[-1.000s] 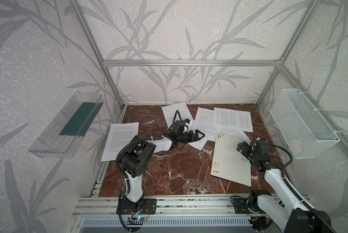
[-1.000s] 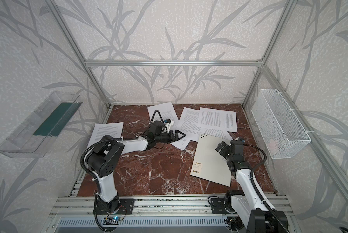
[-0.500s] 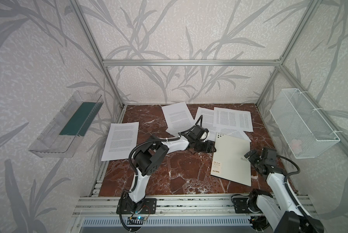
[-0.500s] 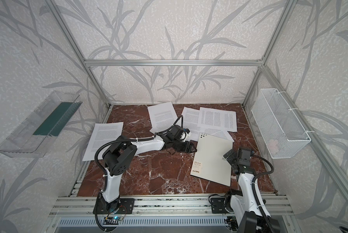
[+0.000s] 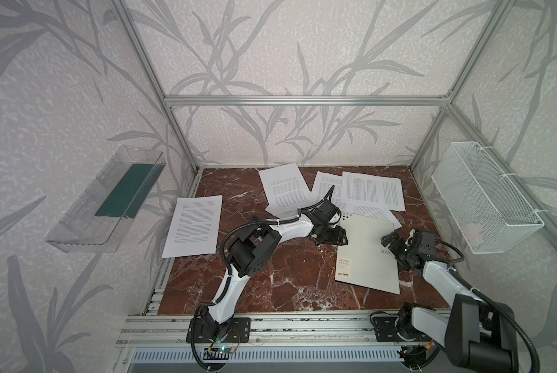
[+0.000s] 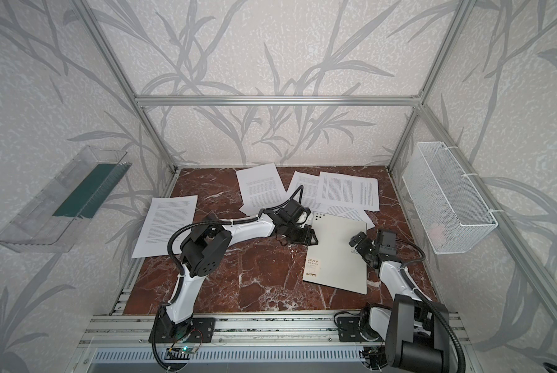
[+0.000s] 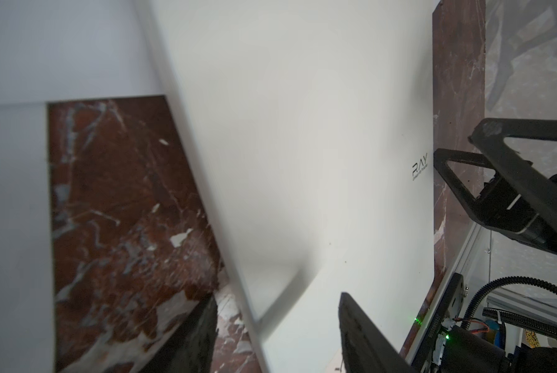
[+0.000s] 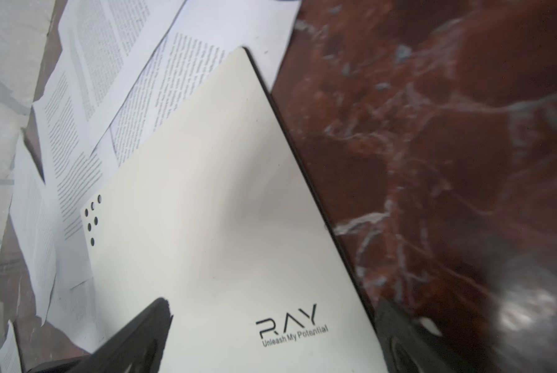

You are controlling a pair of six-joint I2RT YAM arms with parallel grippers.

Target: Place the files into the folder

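The folder (image 5: 364, 255) lies shut on the marble table, off-white side up, with "RAY" lettering showing. My left gripper (image 5: 335, 237) is at its left edge; in the left wrist view the jaws stand apart with the folder (image 7: 319, 129) edge running between them. My right gripper (image 5: 393, 247) is at the folder's right edge, wide open. In the right wrist view one finger (image 8: 141, 336) hangs over the cover, the other beside the edge. The files lie loose: one sheet (image 5: 194, 226) at left, one (image 5: 283, 189) at the back, others (image 5: 370, 192) partly under the folder.
A clear plastic tray (image 5: 109, 200) with a green insert hangs on the left wall. A white wire basket (image 5: 484, 197) hangs on the right wall. Aluminium rails (image 5: 270, 326) run along the table's front edge, where both arm bases are mounted.
My left gripper swung right from the back sheets to the folder's left edge, and its jaws narrowed. My right gripper drew back toward the front, then came in to the folder's right edge.
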